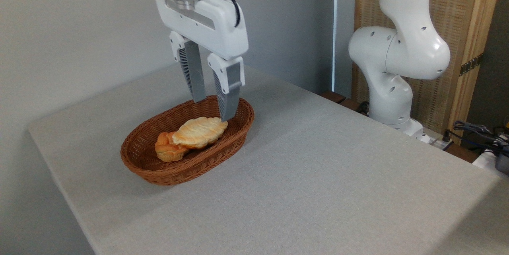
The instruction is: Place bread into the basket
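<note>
The bread [199, 131], a flat pale golden braided loaf, lies inside the oval reddish-brown wicker basket [159, 171], resting partly on a small orange-brown bun [167, 149]. My gripper [212, 109] hangs over the basket's far right end, fingers pointing down. Its fingers are spread apart with nothing between them. The right fingertip [227, 113] stands just at the loaf's far tip; I cannot tell whether it touches.
The basket sits left of centre on a grey cloth-covered table [318, 167]. The arm's white base [391, 88] stands off the table's far right edge, with cables [477, 131] beside it. The table's left edge runs close to the basket.
</note>
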### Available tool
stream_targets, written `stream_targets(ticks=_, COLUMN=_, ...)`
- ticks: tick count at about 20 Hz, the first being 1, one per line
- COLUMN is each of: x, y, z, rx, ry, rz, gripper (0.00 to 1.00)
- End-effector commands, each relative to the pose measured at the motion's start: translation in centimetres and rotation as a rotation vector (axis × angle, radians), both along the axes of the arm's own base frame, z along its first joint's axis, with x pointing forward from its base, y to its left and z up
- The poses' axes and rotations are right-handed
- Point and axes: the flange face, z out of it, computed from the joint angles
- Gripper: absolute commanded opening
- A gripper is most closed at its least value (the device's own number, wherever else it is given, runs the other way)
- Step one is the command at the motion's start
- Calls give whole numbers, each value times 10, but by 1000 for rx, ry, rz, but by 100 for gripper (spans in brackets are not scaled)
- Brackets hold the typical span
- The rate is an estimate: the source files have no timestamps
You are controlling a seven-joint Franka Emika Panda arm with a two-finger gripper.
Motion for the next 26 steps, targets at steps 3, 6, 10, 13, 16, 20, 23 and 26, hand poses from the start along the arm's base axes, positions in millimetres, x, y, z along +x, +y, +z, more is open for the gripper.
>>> stream_targets(ticks=3, x=0, y=-36, z=6, rx=2, ry=21, rz=-3, gripper=100)
stream_targets(ticks=6, x=0, y=-31, z=7, rx=3, ry=17, rz=-4, gripper=100)
stream_targets(ticks=10, x=1, y=-30, z=5, rx=4, ry=25, rz=-2, gripper=100)
stream_targets(ticks=13, x=1, y=-27, z=5, rx=4, ry=26, rz=3, gripper=100)
stream_targets(ticks=16, x=4, y=-25, z=0, rx=2, ry=34, rz=5, gripper=100)
stream_targets(ticks=20, x=14, y=-25, z=7, rx=0, ry=15, rz=12, gripper=100)
stream_targets(ticks=23, x=14, y=-25, z=7, rx=0, ry=14, rz=3, gripper=100)
stream_targets(ticks=26, x=14, y=-25, z=7, rx=2, ry=13, rz=0, gripper=100)
